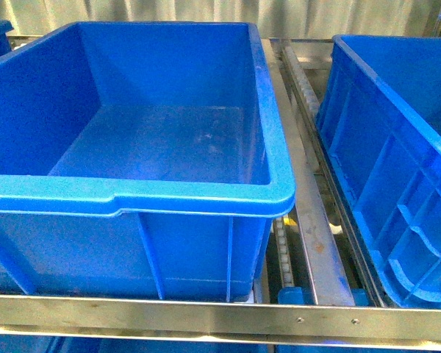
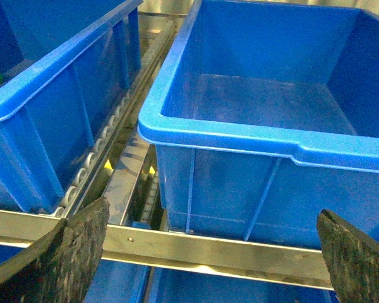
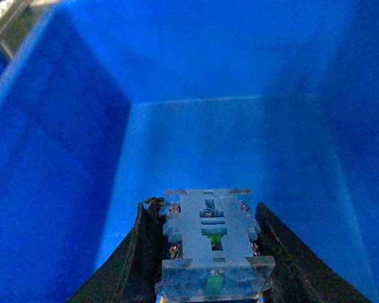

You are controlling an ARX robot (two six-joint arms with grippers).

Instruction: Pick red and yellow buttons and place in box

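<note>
Right fingers (image 3: 148, 252) around upended switch (image 3: 210, 246)

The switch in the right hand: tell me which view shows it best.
The right wrist view: the switch sits gripped between the right hand's fingers, over a blue bin; its cap colour is hidden. The front view shows only bins, no switch; the left wrist view shows just part of another switch in a bin.

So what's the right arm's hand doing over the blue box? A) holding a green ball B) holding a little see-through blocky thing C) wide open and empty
B: in the right wrist view, the right gripper has its dark fingers closed on a translucent switch block above the blue box.
</note>
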